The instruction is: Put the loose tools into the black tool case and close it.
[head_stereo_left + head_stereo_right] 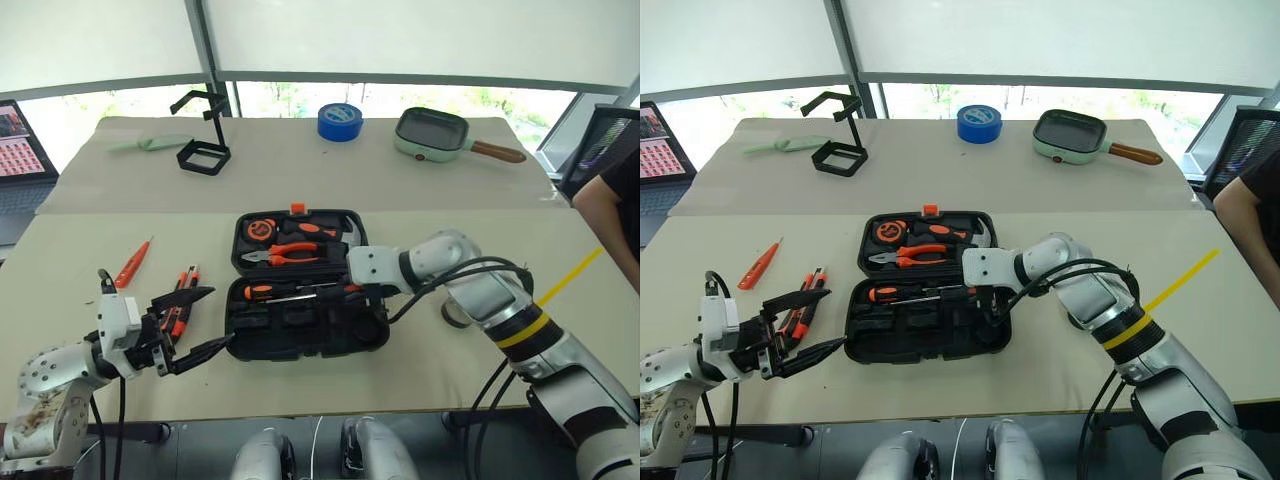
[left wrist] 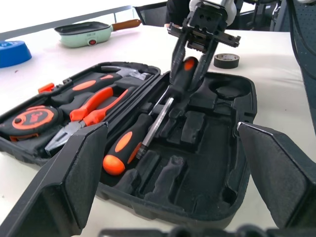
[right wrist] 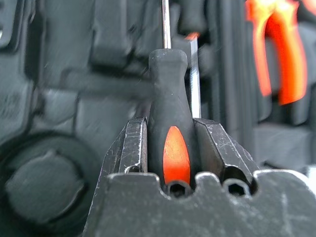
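The left gripper (image 1: pixel 195 325) waits wide open just beside the black tool case (image 1: pixel 300 330), which lies open; over its near half, the right gripper (image 2: pixel 190 49) clamps a black-and-orange screwdriver (image 2: pixel 180 81), angled down, likely to seat it in a recess

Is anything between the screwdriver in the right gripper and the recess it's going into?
Partly. The right gripper is shut on a black-and-orange screwdriver over the open tool case. Another screwdriver already lies in the base, right beside the held one's shaft. The moulded recesses next to it look free.
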You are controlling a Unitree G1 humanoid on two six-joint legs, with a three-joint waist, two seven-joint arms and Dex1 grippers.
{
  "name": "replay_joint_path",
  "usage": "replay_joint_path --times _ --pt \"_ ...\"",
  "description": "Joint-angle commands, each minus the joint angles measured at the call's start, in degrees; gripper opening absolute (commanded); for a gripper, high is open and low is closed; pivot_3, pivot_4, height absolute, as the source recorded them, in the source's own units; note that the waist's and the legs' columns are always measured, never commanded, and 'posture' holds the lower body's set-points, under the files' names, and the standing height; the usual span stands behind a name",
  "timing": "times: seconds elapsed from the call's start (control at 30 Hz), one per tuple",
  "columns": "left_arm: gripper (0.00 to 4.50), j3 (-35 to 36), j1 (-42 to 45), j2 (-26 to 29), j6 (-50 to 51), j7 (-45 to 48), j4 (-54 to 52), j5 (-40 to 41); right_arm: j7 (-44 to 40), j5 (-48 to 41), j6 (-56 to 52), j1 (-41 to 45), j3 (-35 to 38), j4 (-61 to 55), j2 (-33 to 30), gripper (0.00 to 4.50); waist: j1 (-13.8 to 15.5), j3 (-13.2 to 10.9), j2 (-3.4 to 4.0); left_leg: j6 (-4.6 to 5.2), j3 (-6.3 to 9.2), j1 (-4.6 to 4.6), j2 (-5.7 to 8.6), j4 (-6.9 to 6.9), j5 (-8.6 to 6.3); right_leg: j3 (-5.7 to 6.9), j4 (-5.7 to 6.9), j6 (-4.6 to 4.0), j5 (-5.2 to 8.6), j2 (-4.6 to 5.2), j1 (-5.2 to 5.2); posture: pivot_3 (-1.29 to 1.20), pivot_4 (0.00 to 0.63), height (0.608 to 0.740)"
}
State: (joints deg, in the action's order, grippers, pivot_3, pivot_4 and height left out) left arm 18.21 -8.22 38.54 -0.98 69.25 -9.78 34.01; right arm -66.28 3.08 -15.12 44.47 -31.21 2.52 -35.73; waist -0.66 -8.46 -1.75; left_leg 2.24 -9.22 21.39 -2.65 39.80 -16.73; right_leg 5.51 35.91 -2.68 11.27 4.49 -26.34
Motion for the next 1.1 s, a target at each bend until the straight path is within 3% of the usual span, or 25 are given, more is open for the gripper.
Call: replay_joint_path --times 0.03,0.23,0.47,0.53,0.67,0.9,1.0,1.1 --pt "4.5 0.34 -0.07 -0.15 -0.77 -0.67 -2.09 0.15 -0.96 1.66 -1.19 0.6 -0.13 -0.29 0.96 1.04 -0.04 0.0 0.0 -0.03 0.0 -0.02 -0.02 0.0 0.01 0.0 0.0 0.01 0.01 -0.01 0.0 0.0 0.15 0.74" --pt "4.5 0.3 -0.4 -0.36 -0.81 -1.06 -2.67 0.01 -1.18 2.64 -3.55 0.6 0.54 1.55 1.56 1.04 -0.1 0.0 0.0 -0.15 0.0 -0.11 -0.07 -0.01 0.06 -0.02 0.11 -0.01 0.01 -0.03 0.01 0.0 0.15 0.74" --pt "4.5 0.17 -0.65 -0.46 -1.18 -1.18 -2.4 -0.25 -2.83 4.5 1.73 1.88 -1.01 6.41 3.0 1.04 -0.07 0.0 0.0 -0.16 0.0 -0.13 -0.07 -0.01 0.07 -0.02 0.13 -0.01 0.01 -0.02 0.03 0.0 0.15 0.74" --pt "4.5 0.11 -0.34 -0.53 -1.38 -1.2 -1.99 -0.38 -1.33 4.6 5.19 2.55 0.13 8.28 4.14 2.04 -0.17 0.0 0.0 -0.16 0.0 -0.14 -0.08 -0.01 0.07 -0.03 0.14 -0.01 0.01 -0.03 0.03 0.0 0.15 0.74" --pt "4.5 0.01 -0.01 -0.99 -2.32 -1.13 -0.95 -0.92 -0.89 3.9 11.72 4.05 3.08 11.15 4.56 3.24 -0.24 0.0 0.0 -0.2 -0.02 -0.17 -0.11 -0.04 0.09 -0.03 0.15 -0.03 0.02 -0.06 0.03 0.0 0.15 0.74" --pt "4.5 0.28 0.05 -2.42 -4.68 -1.92 0.23 -1.97 -9.01 -4.59 14.87 6.17 9.7 13.6 3.32 3.24 -0.16 -0.03 0.04 -0.2 -0.05 -0.16 -0.1 -0.03 0.1 -0.03 0.15 -0.24 -0.1 -0.05 0.02 0.0 0.15 0.74" --pt "4.5 0.87 -0.4 -2.54 -5.45 -2.09 0.92 -2.31 -8.64 -9.34 14.1 5.8 12.94 15.26 7.19 2.54 -0.36 -0.03 0.03 -0.18 -0.04 -0.17 -0.12 -0.04 0.08 -0.02 0.12 -0.42 -0.2 -0.07 0.03 0.0 0.15 0.74" --pt "4.5 1.08 -0.95 -2.52 -5.92 -2.3 1.02 -2.28 -7.66 -8.2 15.35 4.83 12.37 17.17 9.49 1.52 -0.47 -0.03 0.04 -0.22 -0.06 -0.19 -0.17 -0.07 0.09 -0.03 0.16 -0.45 -0.21 -0.08 0.02 0.0 0.15 0.74"
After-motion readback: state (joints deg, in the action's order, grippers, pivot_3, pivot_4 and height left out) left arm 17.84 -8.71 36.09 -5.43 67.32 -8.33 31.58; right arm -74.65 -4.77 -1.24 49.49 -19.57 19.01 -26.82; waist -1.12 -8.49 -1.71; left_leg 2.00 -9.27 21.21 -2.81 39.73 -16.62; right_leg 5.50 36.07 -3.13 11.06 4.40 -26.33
